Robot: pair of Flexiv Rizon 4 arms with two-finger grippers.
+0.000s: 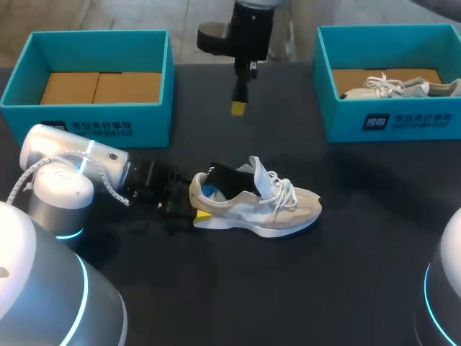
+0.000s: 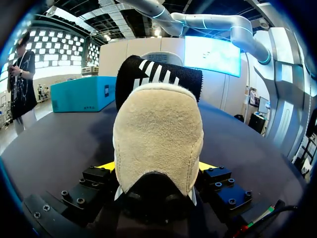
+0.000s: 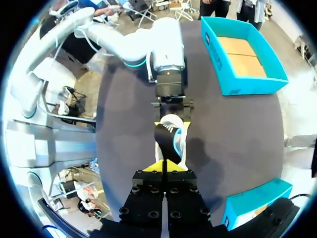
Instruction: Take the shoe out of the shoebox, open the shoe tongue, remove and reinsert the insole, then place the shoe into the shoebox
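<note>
Head view: a beige suede sneaker with white laces (image 1: 266,207) is sitting on the dark table (image 1: 288,288), in the middle, with its toe pointing right. The left gripper (image 1: 197,205) is clamping the sneaker's heel from both sides. The right gripper (image 1: 238,108) is hanging over the far side of the table, well apart from the sneaker. An open teal cardboard shoebox (image 1: 86,119) is sitting at the far left. A second teal shoebox (image 1: 403,119) at the far right is holding another pale sneaker (image 1: 400,88).

Left wrist view: the sneaker's rounded heel (image 2: 158,134) is filling the space between the left gripper's yellow fingertips (image 2: 106,166), which are pressing on it from either side. The black insole with white stripes (image 2: 158,74) is standing up beyond the heel.

Right wrist view: the right gripper (image 3: 162,166) is hovering high above the sneaker (image 3: 171,141), its yellow tips pressed together and gripping nothing. Ahead of it, the left gripper (image 3: 172,116) is holding the heel
</note>
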